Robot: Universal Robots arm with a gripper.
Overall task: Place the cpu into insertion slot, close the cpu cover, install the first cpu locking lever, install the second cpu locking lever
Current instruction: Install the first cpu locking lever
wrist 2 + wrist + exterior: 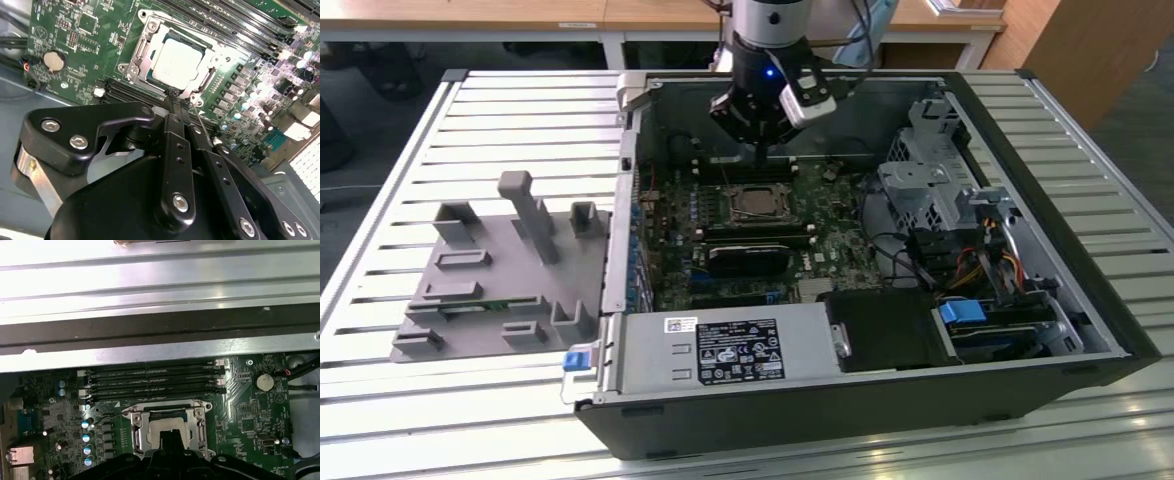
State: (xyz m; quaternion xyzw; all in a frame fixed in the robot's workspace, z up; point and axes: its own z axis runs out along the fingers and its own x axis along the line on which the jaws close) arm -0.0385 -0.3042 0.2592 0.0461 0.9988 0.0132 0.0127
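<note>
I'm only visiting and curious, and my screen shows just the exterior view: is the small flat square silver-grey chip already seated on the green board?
Observer: Yes. In the second wrist view the small square silver-grey chip lies in the square silvery-rimmed socket.
Operator: Is anything covering it?
Observer: The thin silvery metal frame plate is down around it, the chip's face showing through its window.
Operator: And the arm's jaws?
Observer: Shut, tips at the socket's edge beside a thin metal rod; whether they touch it, I cannot tell.
</note>
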